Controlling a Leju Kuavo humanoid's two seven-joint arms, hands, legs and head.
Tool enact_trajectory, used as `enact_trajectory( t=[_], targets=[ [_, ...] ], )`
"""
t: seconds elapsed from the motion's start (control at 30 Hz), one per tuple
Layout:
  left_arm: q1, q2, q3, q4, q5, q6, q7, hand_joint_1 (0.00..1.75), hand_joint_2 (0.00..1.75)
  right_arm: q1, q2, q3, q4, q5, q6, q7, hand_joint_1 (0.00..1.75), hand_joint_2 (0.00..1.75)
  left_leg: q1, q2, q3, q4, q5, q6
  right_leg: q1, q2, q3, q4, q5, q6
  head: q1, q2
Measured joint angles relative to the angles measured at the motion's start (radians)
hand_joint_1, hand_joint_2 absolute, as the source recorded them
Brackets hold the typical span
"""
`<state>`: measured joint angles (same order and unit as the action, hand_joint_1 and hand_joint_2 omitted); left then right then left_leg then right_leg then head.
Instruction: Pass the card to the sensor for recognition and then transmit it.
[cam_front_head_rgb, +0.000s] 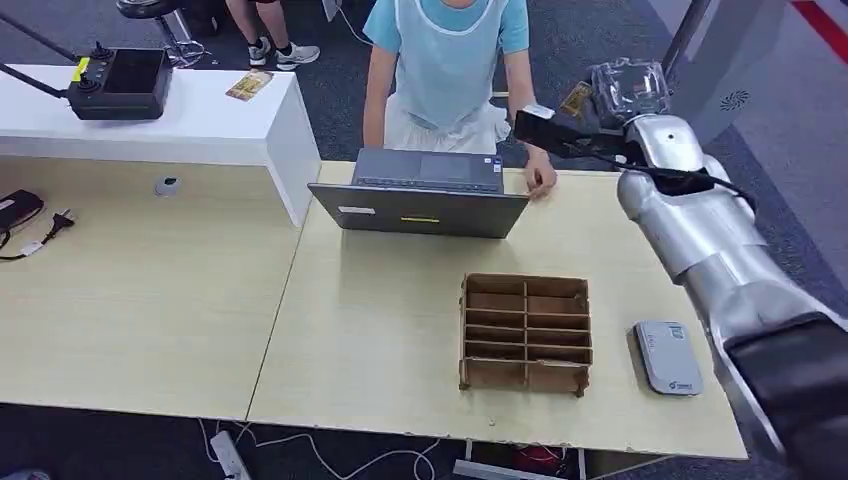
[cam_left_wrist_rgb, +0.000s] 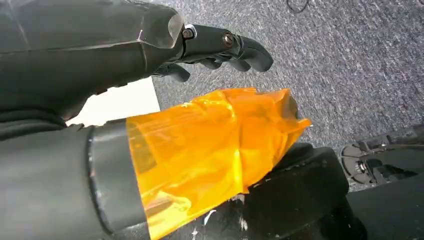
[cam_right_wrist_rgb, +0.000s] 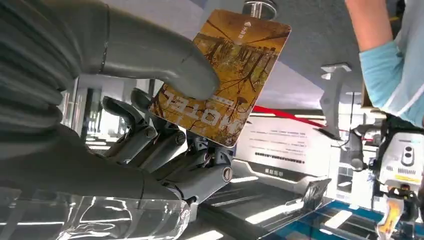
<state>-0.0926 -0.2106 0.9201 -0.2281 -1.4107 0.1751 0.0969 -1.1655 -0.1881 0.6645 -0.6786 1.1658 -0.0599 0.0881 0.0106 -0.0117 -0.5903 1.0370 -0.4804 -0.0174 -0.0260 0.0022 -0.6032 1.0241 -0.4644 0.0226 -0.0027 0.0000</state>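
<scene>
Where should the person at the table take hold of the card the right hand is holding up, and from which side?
Probably the free end of the card, the end away from the right hand. The thumb presses one face near the printed end and the fingers back the other, so the far half stands clear. Coming from beyond that end, pinching both flat faces, looks safest.

My right hand (cam_front_head_rgb: 612, 108) holds the card (cam_right_wrist_rgb: 222, 75) raised beyond the table's (cam_front_head_rgb: 400, 330) far right corner; divided box (cam_front_head_rgb: 525, 333) near front edge, sensor (cam_front_head_rgb: 668, 357) just right, laptop (cam_front_head_rgb: 422, 194) at far edge.
</scene>
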Motion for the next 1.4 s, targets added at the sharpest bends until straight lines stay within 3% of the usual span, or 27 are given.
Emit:
enact_trajectory(
  t=[0.8, 0.83, 0.87, 0.9, 1.2, 1.4],
  targets=[
    [0.001, 0.001, -0.006, 0.0, 0.001, 0.002, 0.0, 0.0, 0.0, -0.003, 0.005, 0.025, 0.075, 0.061, -0.033, -0.005, 1.75, 1.75, 0.0, 0.0, 0.0, 0.0, 0.0, 0.0, 0.0, 0.0, 0.0, 0.0, 0.0, 0.0, 0.0, 0.0],
    [0.001, 0.001, -0.006, 0.0, 0.002, 0.002, 0.0, 0.0, 0.0, -0.003, 0.005, 0.025, 0.075, 0.064, -0.033, -0.005, 1.52, 1.75, 0.0, 0.0, 0.0, 0.0, 0.0, 0.0, 0.0, 0.0, 0.0, 0.0, 0.0, 0.0, 0.0, 0.0],
    [0.001, 0.001, -0.006, 0.0, 0.004, 0.002, 0.0, 0.0, 0.0, -0.003, 0.005, 0.025, 0.075, 0.066, -0.033, -0.005, 0.33, 1.75, 0.0, 0.0, 0.0, 0.0, 0.0, 0.0, 0.0, 0.0, 0.0, 0.0, 0.0, 0.0, 0.0, 0.0],
    [0.001, 0.001, -0.006, 0.0, 0.005, 0.002, 0.0, 0.0, 0.0, -0.003, 0.005, 0.025, 0.076, 0.069, -0.033, -0.005, 0.0, 1.75, 0.0, 0.0, 0.0, 0.0, 0.0, 0.0, 0.0, 0.0, 0.0, 0.0, 0.0, 0.0, 0.0, 0.0],
    [0.001, 0.001, -0.006, 0.0, 0.01, 0.002, -0.002, 0.0, 0.0, 0.001, 0.005, 0.021, 0.079, 0.063, -0.055, 0.001, 0.0, 1.75, 0.0, 0.0, 0.0, 0.0, 0.0, 0.0, 0.0, 0.0, 0.0, 0.0, 0.0, 0.0, 0.0, 0.0],
    [0.003, 0.001, -0.005, 0.0, 0.012, 0.002, -0.003, 0.0, 0.0, 0.021, 0.004, -0.032, 0.053, 0.022, -0.093, 0.005, 0.0, 1.75, 0.0, 0.0, 0.0, 0.0, 0.0, 0.0, 0.0, 0.001, 0.0, 0.0, 0.0, 0.0, 0.0, 0.0]
  ],
)
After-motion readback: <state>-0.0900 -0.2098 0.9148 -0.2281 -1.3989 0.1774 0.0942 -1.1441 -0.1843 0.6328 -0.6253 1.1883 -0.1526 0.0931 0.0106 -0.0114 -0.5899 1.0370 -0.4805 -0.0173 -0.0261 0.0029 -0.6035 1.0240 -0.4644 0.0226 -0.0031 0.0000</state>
